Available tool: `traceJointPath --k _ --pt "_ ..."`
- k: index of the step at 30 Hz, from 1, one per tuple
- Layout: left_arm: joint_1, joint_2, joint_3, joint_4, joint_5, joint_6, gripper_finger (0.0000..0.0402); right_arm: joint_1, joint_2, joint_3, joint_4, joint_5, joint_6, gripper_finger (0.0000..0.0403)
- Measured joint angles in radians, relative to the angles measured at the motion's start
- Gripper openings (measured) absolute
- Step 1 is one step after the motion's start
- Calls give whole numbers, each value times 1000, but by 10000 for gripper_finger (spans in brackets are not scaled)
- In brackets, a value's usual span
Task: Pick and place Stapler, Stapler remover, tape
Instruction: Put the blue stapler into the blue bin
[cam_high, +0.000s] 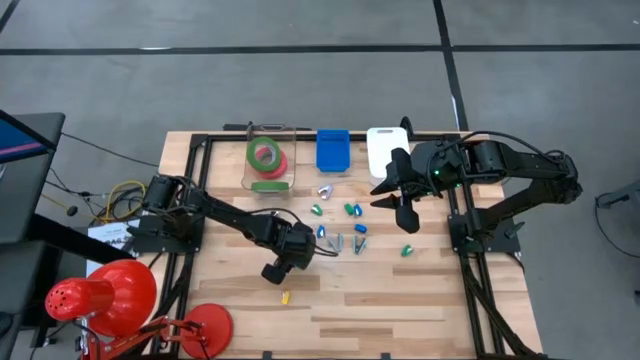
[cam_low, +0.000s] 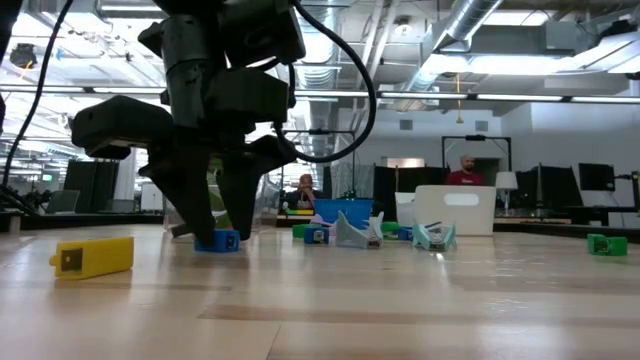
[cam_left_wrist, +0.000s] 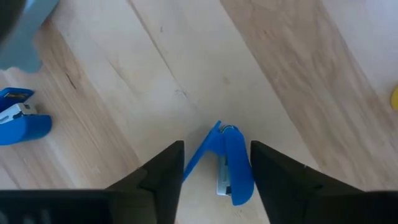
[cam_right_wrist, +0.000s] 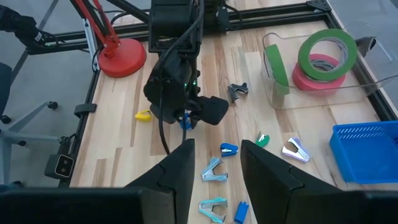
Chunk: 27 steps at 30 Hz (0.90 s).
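Table (cam_high: 400, 300): pale wood planks, black frame. Arms: dark. Tape rolls (cam_high: 265, 155): two green, one red-pink, in clear bin (cam_high: 292, 175). Basket (cam_high: 333, 150): blue. Tray (cam_high: 384, 150): white. Stapler (cam_left_wrist: 233, 165) between left gripper (cam_left_wrist: 214, 180) fingers: blue, silver insert. Scattered small items (cam_high: 350, 210): blue, green, silver. Lone piece (cam_low: 93, 256): yellow. Lamp (cam_high: 100, 295): red.

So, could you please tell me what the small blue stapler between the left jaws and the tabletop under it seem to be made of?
Blue stapler: looks like glossy moulded plastic, given the smooth, even blue shell, with a silvery strip inside that is probably metal.
Tabletop: looks like light wood with a matte finish; grain lines and plank seams show, so possibly butcher block.
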Motion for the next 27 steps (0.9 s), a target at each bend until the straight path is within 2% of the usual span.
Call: traceJointPath --k 13,27 --pt "0 0 0 -2 0 -3 107 0 0 0 0 0 1 122" --pt "0 -1 0 -2 0 -30 96 0 0 0 0 0 2 122"
